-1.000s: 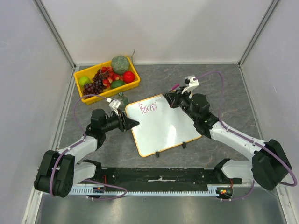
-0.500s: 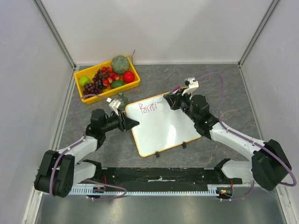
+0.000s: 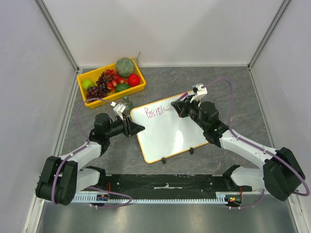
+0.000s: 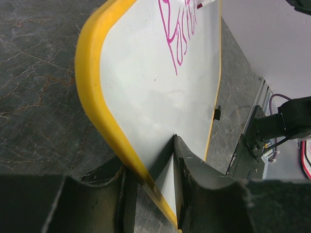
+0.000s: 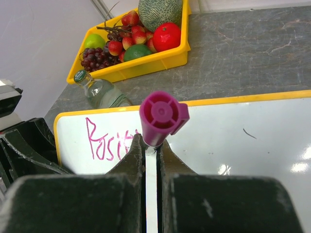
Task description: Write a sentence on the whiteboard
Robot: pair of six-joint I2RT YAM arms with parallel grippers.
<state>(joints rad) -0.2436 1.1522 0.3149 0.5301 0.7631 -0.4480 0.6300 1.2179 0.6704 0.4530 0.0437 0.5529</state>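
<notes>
A: Right gripper (image 5: 151,145)?
B: Jaws nearly closed, pinching the magenta marker (image 5: 163,114) upright, cap end up. Its tip appears to be on the board, at the end of the letters.
A: Left gripper (image 4: 155,184)?
B: Clamped on the yellow frame at the left edge of the whiteboard (image 3: 170,133), one finger on the white face.
A: Board position?
B: Held tilted above mid-table, turned at an angle, black feet on the near edge. The sentence (image 3: 153,112) sits at the far-left corner and reads roughly "Positi".
A: Change since a second ago?
B: The right wrist has slid slightly nearer. The left arm and board are the same.
A: Room?
B: Bare white right of and below the letters. The bottle (image 3: 127,103) is just beside the board's far-left corner, the fruit tray (image 3: 116,96) beyond it. Grey table (image 3: 233,92) shows right of the board.
</notes>
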